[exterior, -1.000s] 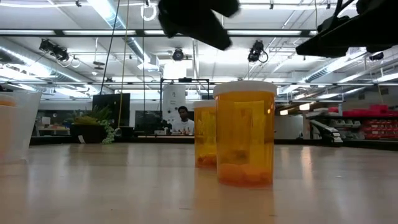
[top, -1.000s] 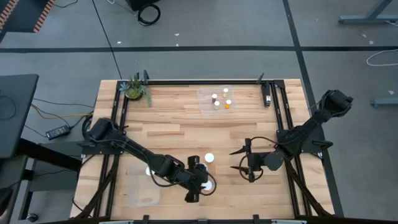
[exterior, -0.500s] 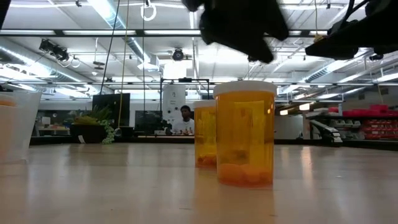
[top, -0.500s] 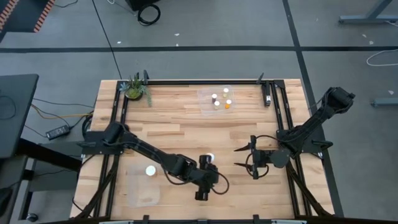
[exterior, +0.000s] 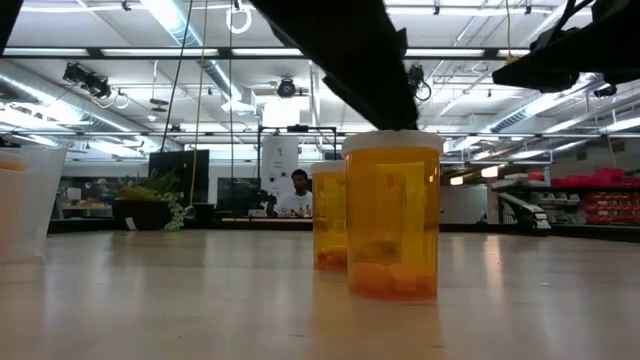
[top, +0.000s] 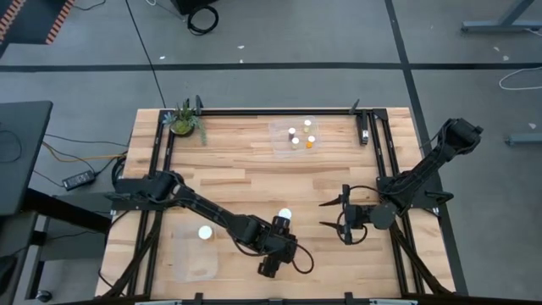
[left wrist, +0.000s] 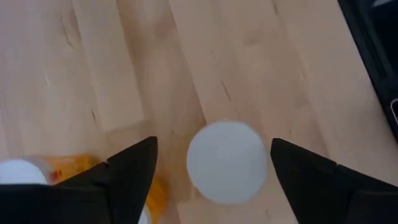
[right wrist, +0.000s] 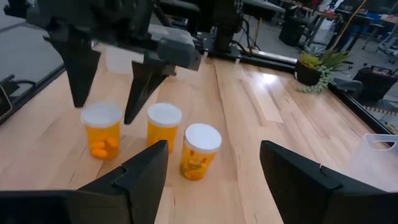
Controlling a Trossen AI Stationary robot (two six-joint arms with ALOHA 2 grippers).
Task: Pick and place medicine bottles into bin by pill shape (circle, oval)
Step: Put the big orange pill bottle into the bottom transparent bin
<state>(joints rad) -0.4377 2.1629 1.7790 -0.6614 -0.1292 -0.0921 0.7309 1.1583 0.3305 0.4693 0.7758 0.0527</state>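
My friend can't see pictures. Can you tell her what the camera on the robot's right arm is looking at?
Three little orange medicine bottles with white caps stand close together on a wooden table. The left gripper hangs open right above the bottle at one end of the row. The right gripper's own two dark fingers frame the view, and a green potted plant sits at the far edge.

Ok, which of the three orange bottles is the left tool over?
The end bottle under the open left tool: a finger stands either side of its cap; the middle bottle and opposite-end bottle stand outside.
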